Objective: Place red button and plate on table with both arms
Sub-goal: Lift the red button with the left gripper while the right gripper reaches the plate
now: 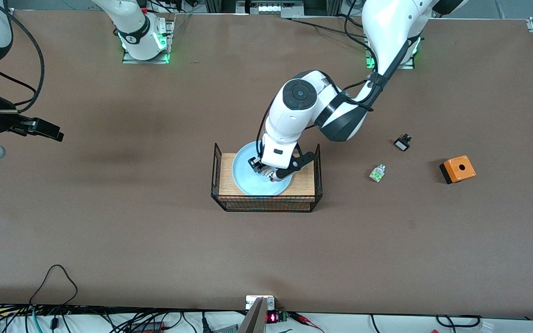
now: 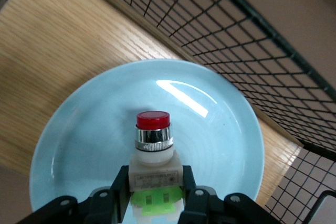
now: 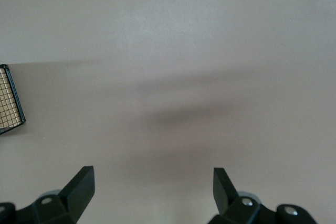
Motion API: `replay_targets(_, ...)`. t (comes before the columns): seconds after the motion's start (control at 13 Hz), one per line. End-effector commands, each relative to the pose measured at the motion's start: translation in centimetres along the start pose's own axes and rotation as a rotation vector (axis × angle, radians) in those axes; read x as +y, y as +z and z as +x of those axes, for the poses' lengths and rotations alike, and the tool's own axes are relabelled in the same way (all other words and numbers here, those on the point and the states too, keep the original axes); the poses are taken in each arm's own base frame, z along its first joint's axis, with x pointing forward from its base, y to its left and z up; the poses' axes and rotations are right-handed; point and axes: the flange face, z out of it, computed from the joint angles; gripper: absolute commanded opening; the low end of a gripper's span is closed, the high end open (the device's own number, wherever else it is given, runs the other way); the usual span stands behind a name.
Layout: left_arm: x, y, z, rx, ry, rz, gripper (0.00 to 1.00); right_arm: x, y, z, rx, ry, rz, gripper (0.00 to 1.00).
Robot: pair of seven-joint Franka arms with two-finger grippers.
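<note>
The pale blue plate point(image 1: 248, 173) point(image 2: 79, 145) lies on the wood top of the black wire rack point(image 1: 266, 203) in the middle of the table point(image 1: 155, 240). My left gripper point(image 1: 266, 172) point(image 2: 155, 177) reaches down into the rack over the plate. Its fingers are shut on the whitish body of the red button point(image 2: 153, 145), whose red cap points away from the wrist. I cannot tell whether the button still touches the plate. My right gripper point(image 1: 49, 130) point(image 3: 153, 182) waits open over bare table toward the right arm's end, holding nothing.
A green-tabbed block without red point(image 1: 377, 173), a small black-and-white piece point(image 1: 402, 142) and an orange box point(image 1: 457, 169) lie on the table toward the left arm's end. The rack's wire walls point(image 2: 252, 51) stand close around the plate.
</note>
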Motion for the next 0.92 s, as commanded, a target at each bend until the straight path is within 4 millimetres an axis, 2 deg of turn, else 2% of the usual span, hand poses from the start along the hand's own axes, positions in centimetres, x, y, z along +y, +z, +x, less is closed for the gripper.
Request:
replay_targets(0.0,0.1,-6.3,0.1,0.051,0.008,0.035,0.13,-0.5,-0.2,-0.1,-0.012,0.005,0.023,1.0)
replay_targets(0.08,-0.2,-8.9,0.3,0.063,0.012,0.05,0.13,-1.0,-1.2,-0.7,-0.003,0.002,0.046,1.0)
replay_targets(0.15,-1.0,-11.2,1.3,0.067,0.049,0.082,0.16,-1.8,-2.0,-1.3,0.008,0.01,0.062,1.0)
replay_targets(0.31,-3.2,-14.9,3.4,0.052,0.225,0.174,0.17,-6.0,-3.3,-2.8,0.019,0.079,0.076,1.0)
replay_targets(0.38,-4.6,-16.0,5.6,0.037,0.302,0.212,0.17,-8.4,-3.2,-3.5,0.009,0.111,0.074,1.0)
replay_targets(0.62,-8.8,-18.2,11.7,-0.025,0.456,0.297,0.17,-19.1,-2.3,-7.3,-0.015,0.197,0.066,1.0)
replay_targets(0.77,-11.6,-18.3,15.3,-0.077,0.53,0.34,0.17,-27.0,-0.6,-10.5,-0.015,0.177,0.049,1.0)
replay_targets(0.85,-13.1,-17.7,17.3,-0.104,0.573,0.348,0.17,-29.5,-0.2,-11.2,-0.002,0.208,0.071,1.0)
